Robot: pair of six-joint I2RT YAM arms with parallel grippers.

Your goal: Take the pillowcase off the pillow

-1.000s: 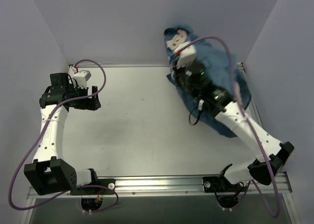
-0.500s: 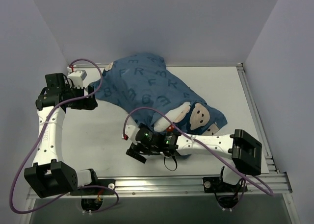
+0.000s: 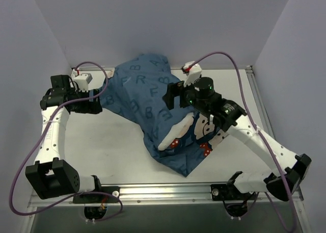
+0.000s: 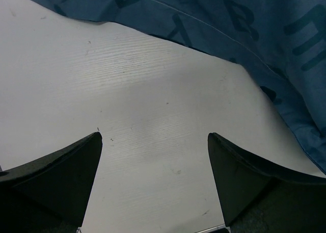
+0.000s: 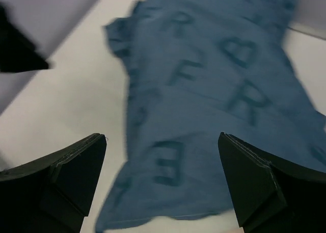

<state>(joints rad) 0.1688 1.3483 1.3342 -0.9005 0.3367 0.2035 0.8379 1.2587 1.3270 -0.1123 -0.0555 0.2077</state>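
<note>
- The left gripper [image 3: 99, 98] sits at the far left of the table [image 3: 127, 156]. Its jaws are spread wide with nothing between them, and its wrist view shows only bare tabletop between the left gripper's [image 4: 154, 136] fingers.
- The pillowcase [image 3: 142, 95] lies just right of that gripper. It runs diagonally from the far middle of the table down toward the near middle, lettered side up. Its edge crosses the far and right part of the left wrist view, where the pillowcase [image 4: 254, 19] is near the fingers but apart from them.
- The pillow cannot be made out as a plain white thing in any view. The white patches [image 3: 175, 132] with red bows near the cover's near end look like print. The far part looks plump, so the pillow is probably inside, though that is a judgement.
- The right gripper [image 3: 172, 96] hovers over the right side of the cover. Its jaws are parted and empty, and the right wrist view shows the pillowcase [image 5: 214, 90] lying below the right gripper [image 5: 162, 136], not pinched.
- The step in hand appears to be taking a fresh hold, since neither arm grips cloth and the removal looks unfinished.
- The next move likely calls for finding the open end and pinching one layer of cloth there. The other arm would pin the filled part so the cover slides off instead of dragging everything along.
</note>
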